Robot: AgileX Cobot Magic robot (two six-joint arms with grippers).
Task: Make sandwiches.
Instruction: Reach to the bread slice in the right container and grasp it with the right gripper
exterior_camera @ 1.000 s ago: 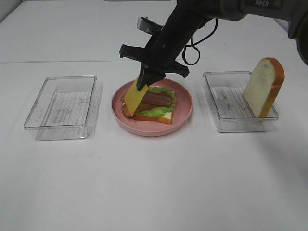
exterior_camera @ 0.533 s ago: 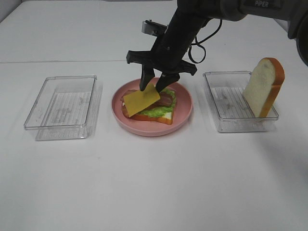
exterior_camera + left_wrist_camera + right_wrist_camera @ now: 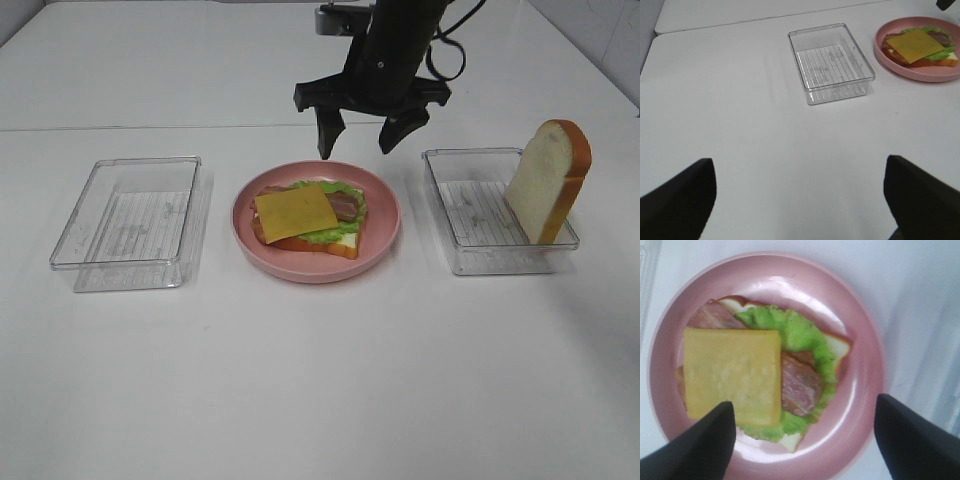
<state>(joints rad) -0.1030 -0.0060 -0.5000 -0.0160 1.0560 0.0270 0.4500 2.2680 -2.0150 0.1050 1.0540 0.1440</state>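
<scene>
Hovering over the pink plate [image 3: 380,235], our right claw [image 3: 354,140] is open and empty. We see cheese [image 3: 295,211] on top, so we think the bread slice [image 3: 546,180] goes next.

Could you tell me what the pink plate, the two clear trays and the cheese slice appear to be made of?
Pink plate: probably glossy plastic; highlights gleam on its rim in the right wrist view.
Left tray and right tray: clear rigid plastic, ribbed floors showing through thin walls.
Cheese slice: looks like matte toy foam or rubber; flat, uniform yellow, clean-cut edges.
</scene>
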